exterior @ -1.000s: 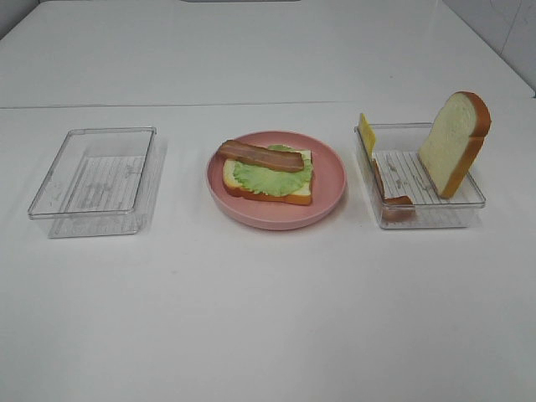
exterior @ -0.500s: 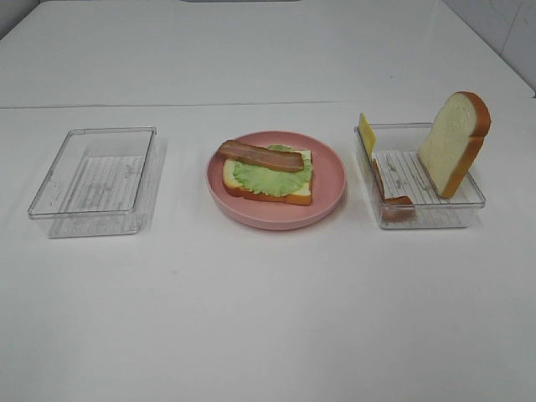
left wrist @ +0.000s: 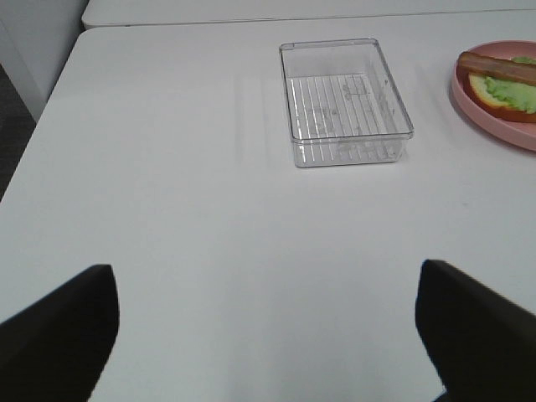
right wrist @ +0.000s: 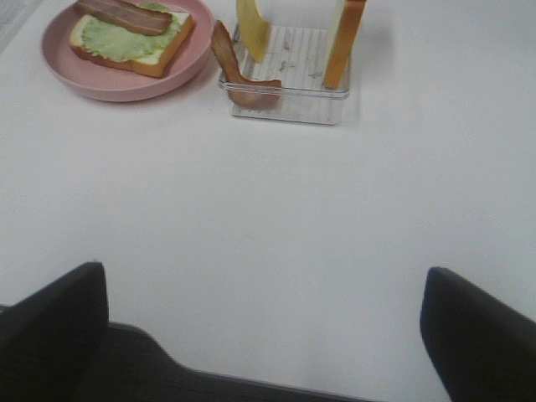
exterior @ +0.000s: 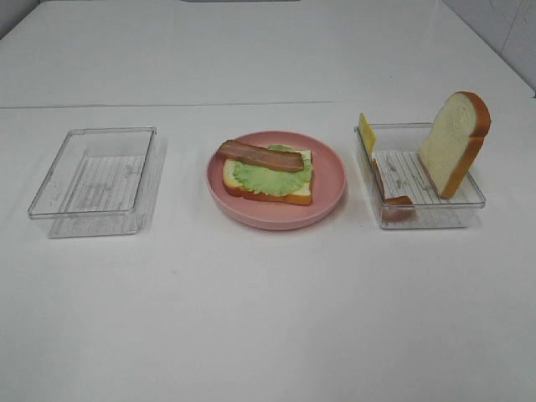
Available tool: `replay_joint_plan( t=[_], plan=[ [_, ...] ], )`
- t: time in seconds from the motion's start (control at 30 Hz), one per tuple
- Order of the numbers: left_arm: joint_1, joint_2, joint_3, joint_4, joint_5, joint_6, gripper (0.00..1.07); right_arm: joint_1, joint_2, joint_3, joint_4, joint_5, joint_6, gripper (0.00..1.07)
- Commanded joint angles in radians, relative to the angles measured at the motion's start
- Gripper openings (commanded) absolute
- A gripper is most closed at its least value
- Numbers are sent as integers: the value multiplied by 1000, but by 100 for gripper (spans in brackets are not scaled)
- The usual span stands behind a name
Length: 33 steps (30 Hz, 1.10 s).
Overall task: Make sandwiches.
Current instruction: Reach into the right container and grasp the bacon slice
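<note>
Left tool [left wrist: 268,335], right tool [right wrist: 266,335] hovering over tabletop [exterior: 268,318], jaws apart, empty. Bread slice [exterior: 295,193], lettuce [exterior: 272,176], bacon strip [exterior: 260,156] lying stacked on pink plate [exterior: 332,172]; second slice [exterior: 452,142] leaning in right tray [exterior: 427,219].

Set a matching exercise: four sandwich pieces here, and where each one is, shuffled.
1 lettuce leaf
2 standing bread slice
3 cheese slice
4 top bacon strip

A across the lettuce leaf
B at the right tray's left wall
C on the flat bread slice on the pink plate
D propped up at the right tray's right side

Pairs: 1-C, 2-D, 3-B, 4-A
</note>
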Motion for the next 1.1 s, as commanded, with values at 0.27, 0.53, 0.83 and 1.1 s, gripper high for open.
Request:
replay_joint_plan(
  t=[0.27,0.53,0.83,1.1],
  plan=[
    [3,-13,1,-7,-7,0,88,-1,-30,2,21,-15,4,99],
    [3,-13,1,-7,-7,0,88,-1,39,-27,19,-149,4,99],
    [3,-13,1,-7,-7,0,88,-1,297,-28,6,-459,4,99],
    [3,-13,1,-7,-7,0,88,-1,620,-45,9,-553,0,99]
  ],
)
